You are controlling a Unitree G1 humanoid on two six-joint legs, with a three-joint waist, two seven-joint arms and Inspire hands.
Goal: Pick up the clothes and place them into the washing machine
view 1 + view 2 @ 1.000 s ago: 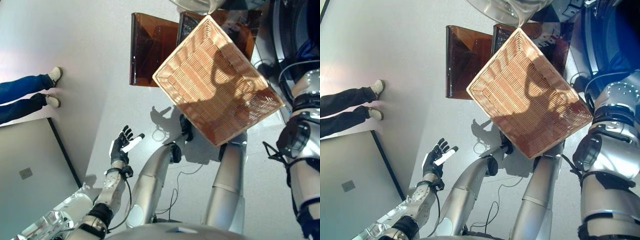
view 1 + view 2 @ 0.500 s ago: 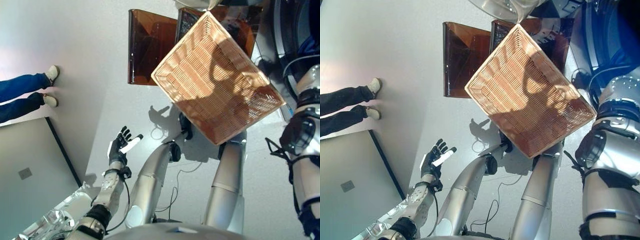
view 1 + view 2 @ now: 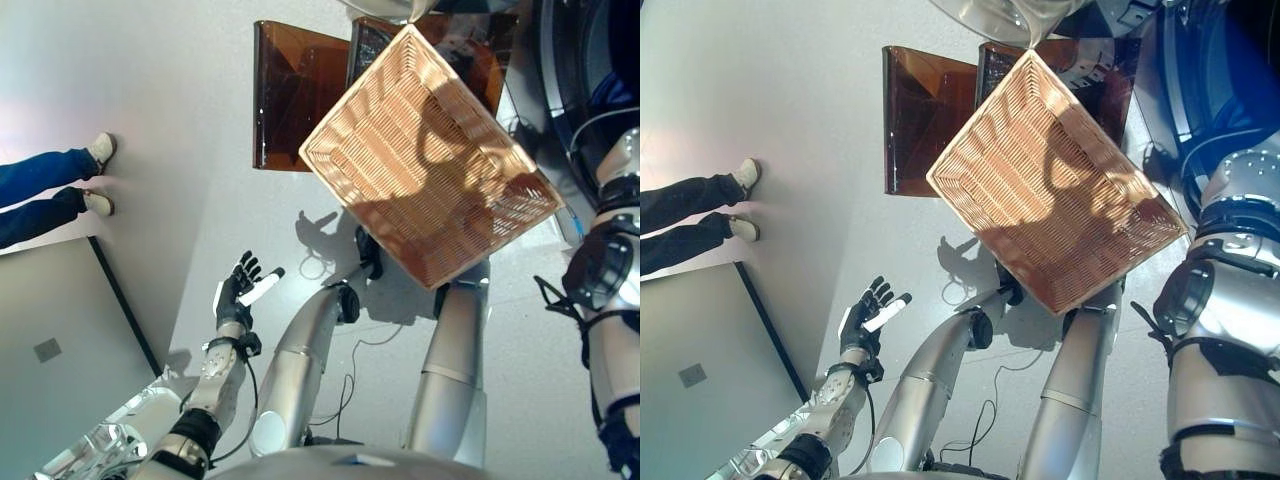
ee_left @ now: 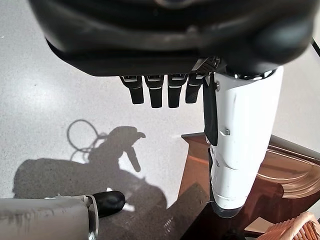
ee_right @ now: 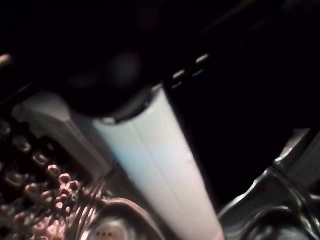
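The shallow wicker basket (image 3: 430, 170) rests on its box, its open side facing me; no clothes show in it. Its far corner points at the washing machine's glass door at the top edge. My right arm reaches past the basket into the washing machine at the right. My right hand's white thumb (image 5: 160, 165) shows beside the machine's shiny metal drum in the right wrist view. My left hand (image 3: 240, 290) is open and empty, low at the left over the floor; it also shows in the left wrist view (image 4: 160, 90).
Low dark brown boxes (image 3: 290, 95) stand behind the basket. The machine's glass door (image 3: 990, 15) hangs at the top edge. A person's legs and shoes (image 3: 60, 185) are at the left. A grey panel (image 3: 50, 340) lies at the lower left.
The whole picture has shifted a little. The basket stays on its box, and my left hand stays open in the same place.
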